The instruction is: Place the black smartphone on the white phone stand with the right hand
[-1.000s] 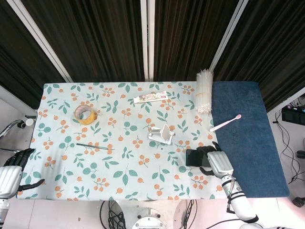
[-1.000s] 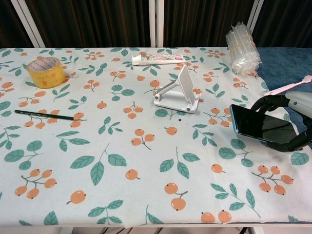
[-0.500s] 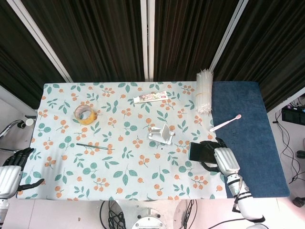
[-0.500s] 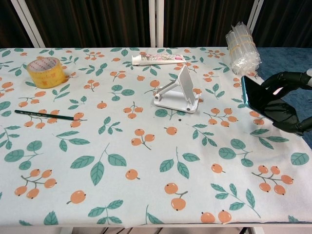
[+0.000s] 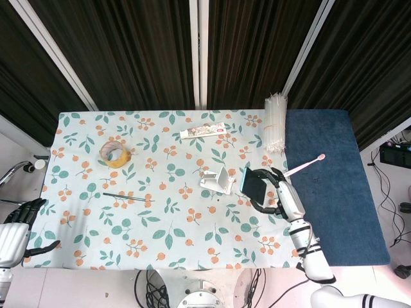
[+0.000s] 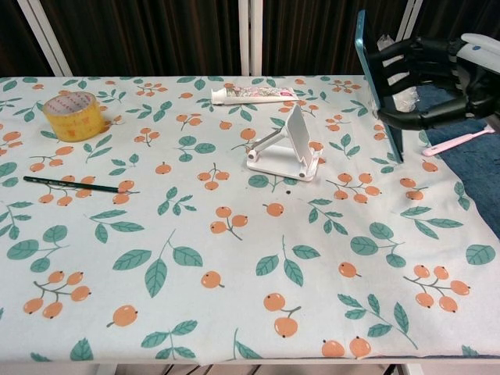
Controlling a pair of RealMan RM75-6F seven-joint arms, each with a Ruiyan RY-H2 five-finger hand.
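Observation:
My right hand (image 5: 275,190) (image 6: 422,78) holds the black smartphone (image 5: 253,183) (image 6: 376,86) in the air, nearly upright, its edge turned toward the chest camera. It hangs just right of the white phone stand (image 5: 218,180) (image 6: 286,147), not touching it. The stand sits at the table's middle with nothing on its tilted back plate. My left hand (image 5: 19,226) is held above the table's near left corner, fingers apart and holding nothing; only the head view shows it.
A roll of yellow tape (image 5: 114,154) (image 6: 74,114) and a pencil (image 5: 125,197) (image 6: 70,184) lie to the left. A toothpaste tube (image 5: 203,132) (image 6: 251,94) lies behind the stand. A bundle of clear straws (image 5: 275,122) and a pink toothbrush (image 5: 303,165) (image 6: 459,140) are at the right, by the blue mat (image 5: 327,186).
My right hand has lifted the phone off the table and carried it up and left toward the stand, tipping it from nearly flat to nearly upright. The left hand has not moved.

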